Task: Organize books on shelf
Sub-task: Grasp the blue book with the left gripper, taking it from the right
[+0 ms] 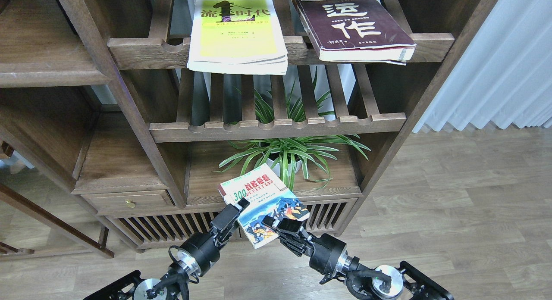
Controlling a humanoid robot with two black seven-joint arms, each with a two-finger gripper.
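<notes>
Both arms meet at the white "300" book [263, 205], low in front of the shelf unit near the spider plant [288, 151]. The left gripper [235, 208] pinches its left edge and the right gripper [282, 224] clamps its lower right, fingers closed on the cover, probably steadying it for a handover. The book tilts, showing red-green lettering over a blue mountain picture. The yellow-green book [237, 32] and maroon book [351, 24] lie flat on the upper slatted rack [151, 48], overhanging its front rail.

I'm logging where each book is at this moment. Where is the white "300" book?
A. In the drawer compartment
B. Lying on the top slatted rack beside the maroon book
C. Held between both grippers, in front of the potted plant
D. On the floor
C: the white "300" book is gripped by the left gripper and right gripper, in front of the potted plant.
</notes>
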